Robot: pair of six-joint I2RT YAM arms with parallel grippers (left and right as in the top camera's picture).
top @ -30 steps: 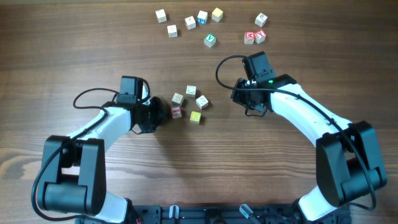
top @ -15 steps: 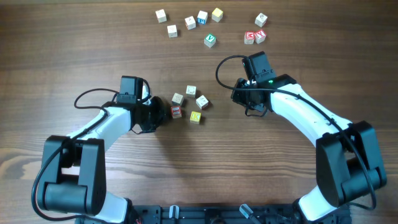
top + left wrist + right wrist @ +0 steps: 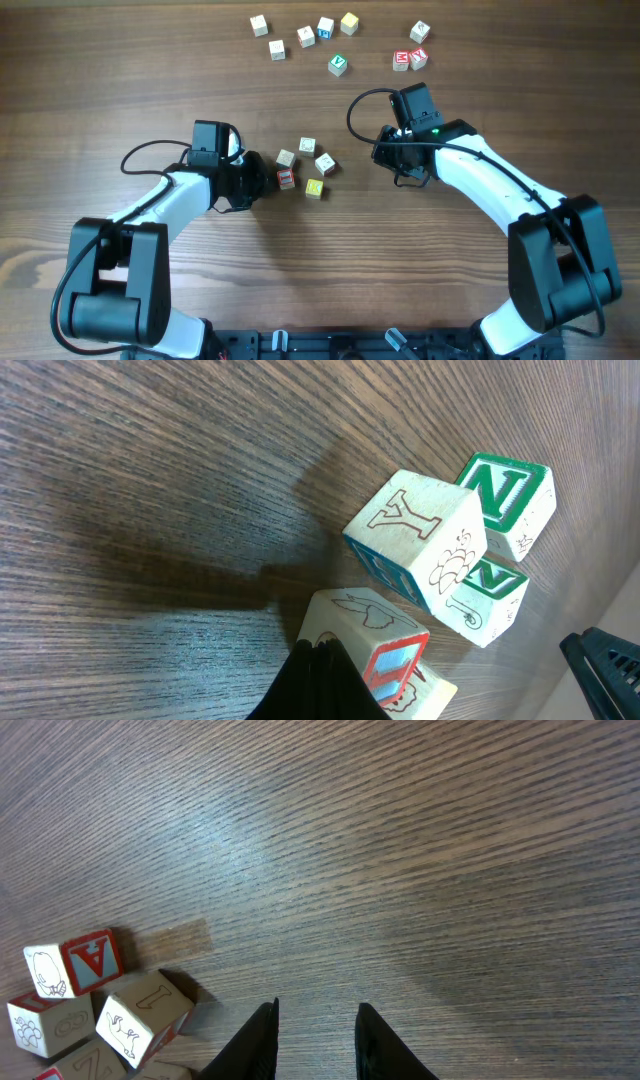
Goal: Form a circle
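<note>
The circle point(image 3: 305, 166) is a loose ring of small letter cubes at mid table: three pale ones, a red-faced cube point(image 3: 285, 179) and a yellow cube point(image 3: 315, 187). My left gripper point(image 3: 267, 178) is shut and empty, its tip against the red-faced cube's left side. The left wrist view shows that tip point(image 3: 318, 652) touching the red-framed cube point(image 3: 375, 635), with a Y cube point(image 3: 415, 530) and a green-lettered N cube point(image 3: 505, 495) beyond. To the right of the ring my right gripper point(image 3: 398, 168) stands open over bare wood point(image 3: 315, 1010), apart from the cubes point(image 3: 145, 1010) at its lower left.
Several loose cubes lie along the far side: pale ones point(image 3: 277, 49), a green-faced cube point(image 3: 338, 65) and a red pair point(image 3: 408, 60). The right gripper's dark tip point(image 3: 605, 660) shows at the left wrist view's right edge.
My left gripper has edged slightly right against the red-faced cube, which shifted a touch toward the ring. The right arm has not moved.
</note>
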